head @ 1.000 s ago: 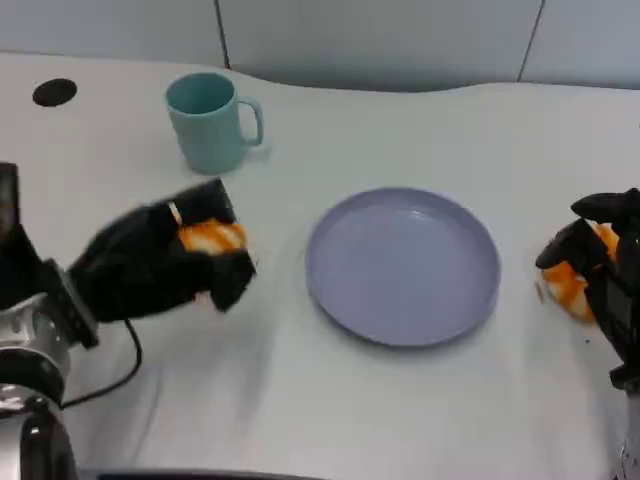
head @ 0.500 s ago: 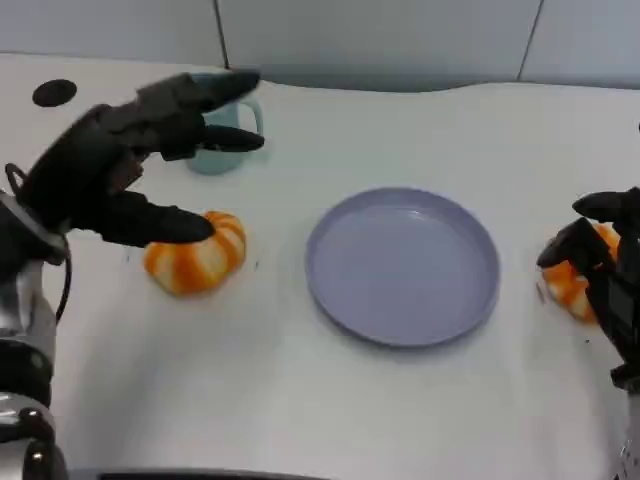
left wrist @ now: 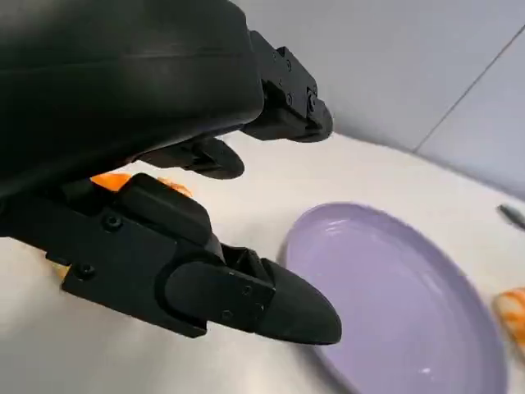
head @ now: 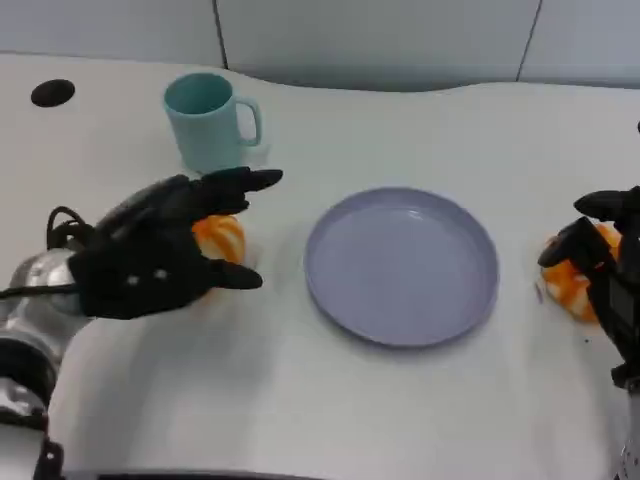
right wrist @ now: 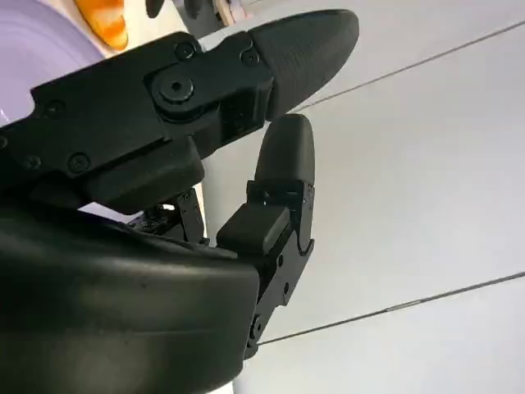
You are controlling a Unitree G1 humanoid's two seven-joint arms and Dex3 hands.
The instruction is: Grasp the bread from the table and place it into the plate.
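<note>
- The left robot hand (head: 165, 255) was low over the table (head: 300, 420), left of the plate (head: 402, 265).
- A bread (head: 218, 238) lay on the table just under this robot hand, between the fingers (head: 235, 183) and the thumb.
- The fingers were spread apart over the bread, and I could not tell if they touched it.
- Part of the orange bread showed past the black fingers, on the side near the plate.
- In the left wrist view, a bit of orange bread (left wrist: 123, 181) showed behind the black fingers (left wrist: 246, 295), with the plate (left wrist: 394, 295) just beyond.
- The bread was not on the plate; it sat on the table close to the plate's left rim.
- The plate was round and purple, and it sat in the middle of the table.
- A blue mug (head: 208, 120) stood behind the left robot hand, near the far edge.
- The right robot hand (head: 605, 270) was at the right edge, well apart from the plate.
- A second bread (head: 567, 285) lay right by the right robot hand, with nothing between the fingers.
- That robot hand did not grip the second bread.
</note>
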